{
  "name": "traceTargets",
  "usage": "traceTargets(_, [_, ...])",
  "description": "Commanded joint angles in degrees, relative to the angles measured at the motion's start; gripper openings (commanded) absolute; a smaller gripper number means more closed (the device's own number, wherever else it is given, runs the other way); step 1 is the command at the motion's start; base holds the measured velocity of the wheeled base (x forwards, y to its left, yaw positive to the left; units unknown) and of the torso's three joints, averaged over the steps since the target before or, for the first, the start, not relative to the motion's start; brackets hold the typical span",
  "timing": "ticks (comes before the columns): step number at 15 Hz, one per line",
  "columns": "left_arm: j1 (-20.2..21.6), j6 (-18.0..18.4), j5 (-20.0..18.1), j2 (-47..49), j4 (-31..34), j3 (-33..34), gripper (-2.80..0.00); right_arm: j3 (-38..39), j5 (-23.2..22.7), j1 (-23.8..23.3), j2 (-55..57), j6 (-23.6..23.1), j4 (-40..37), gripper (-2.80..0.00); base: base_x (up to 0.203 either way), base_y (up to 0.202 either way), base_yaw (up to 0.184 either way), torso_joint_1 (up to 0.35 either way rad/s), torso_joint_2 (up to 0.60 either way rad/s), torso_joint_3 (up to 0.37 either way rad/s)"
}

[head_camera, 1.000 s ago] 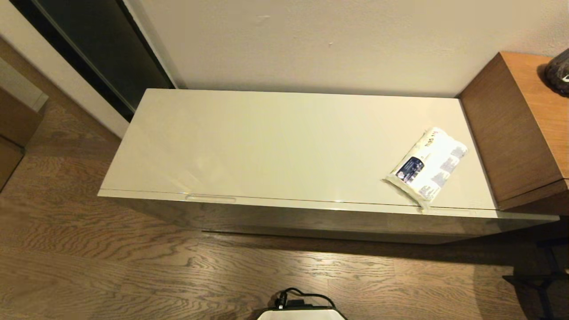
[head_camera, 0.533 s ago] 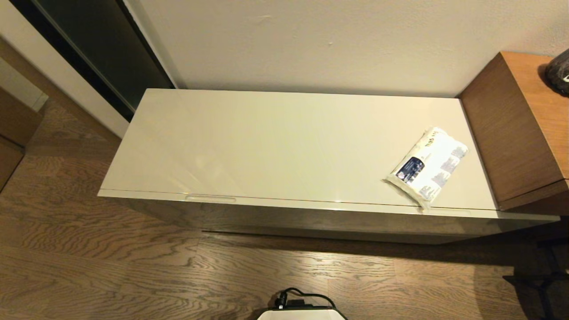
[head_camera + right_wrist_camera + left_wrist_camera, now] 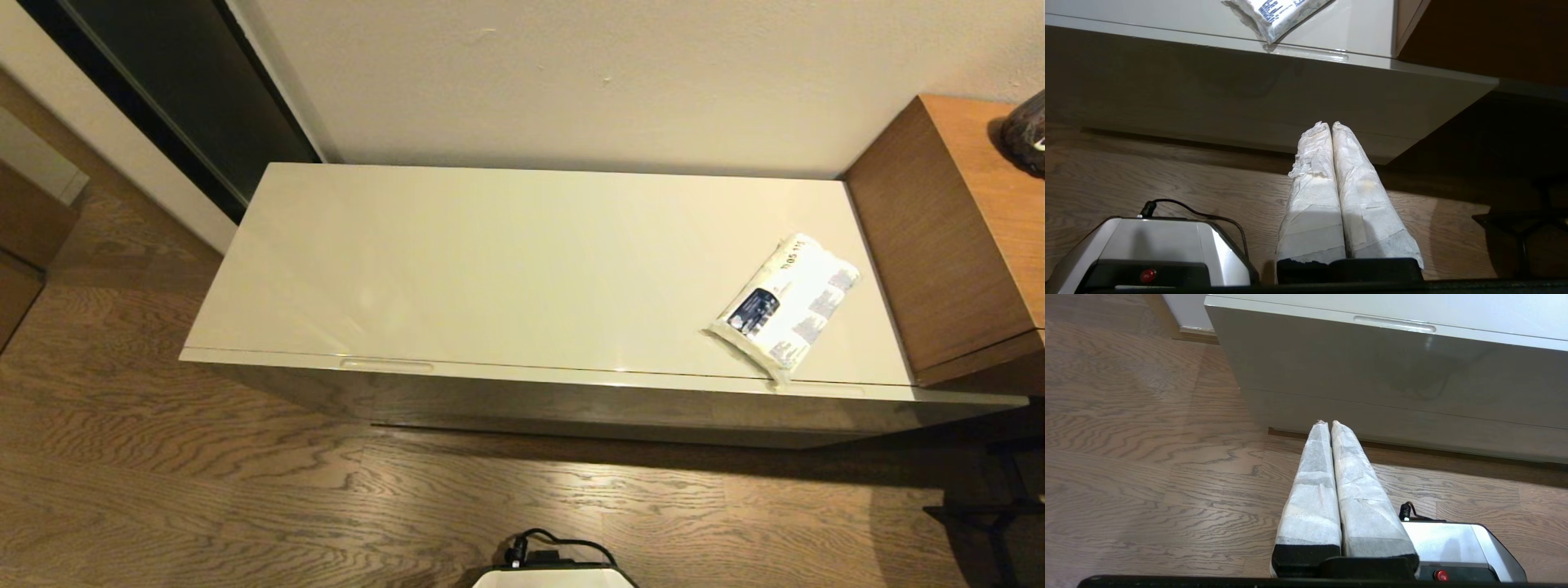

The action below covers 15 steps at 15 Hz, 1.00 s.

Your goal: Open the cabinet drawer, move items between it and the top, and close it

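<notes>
— Glossy beige drawer (image 3: pixel 571 400) sits closed under the top (image 3: pixel 506 261); where's the tissue pack (image 3: pixel 782 308)?
— On the top's right front corner, overhanging the edge.
— The hands?
— Left hand (image 3: pixel 1329 424) and right hand (image 3: pixel 1329 124) hang low before the cabinet, fingers pressed together, holding nothing.

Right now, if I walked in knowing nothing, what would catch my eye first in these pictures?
Probably the tissue pack, white with a dark-blue label, lying alone near the right front edge of the glossy cream top, one corner poking over the edge. Below it the cabinet drawer is closed, a slim notch in its front edge. Both the left gripper and the right gripper, wrapped in white and shut, hang low over the wooden floor before the cabinet.
</notes>
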<state>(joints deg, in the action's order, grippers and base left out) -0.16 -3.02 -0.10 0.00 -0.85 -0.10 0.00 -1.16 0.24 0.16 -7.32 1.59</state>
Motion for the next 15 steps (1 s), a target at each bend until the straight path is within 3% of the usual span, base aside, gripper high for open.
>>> traceTargets(1, [0.0,-0.1,0.0,0.0,0.0,0.0,-2.8,0.1,-0.2,0.0,0.1,0.1,-0.5,-2.8,0.0,0.0,0.0,0.0,0.0,0.0])
traceTargets(5, [0.0,-0.1,0.0,0.0,0.0,0.0,-2.8,-0.3,0.6,0.0,0.2,5.7,-3.8,-2.8,0.0,0.0,0.0,0.0,0.0,0.0])
traceTargets(15, [0.0,-0.1,0.0,0.1,0.0,0.0,-2.8,0.1,0.6,0.0,0.2,6.3,-2.9,-2.8,0.0,0.0,0.0,0.0,0.0,0.0])
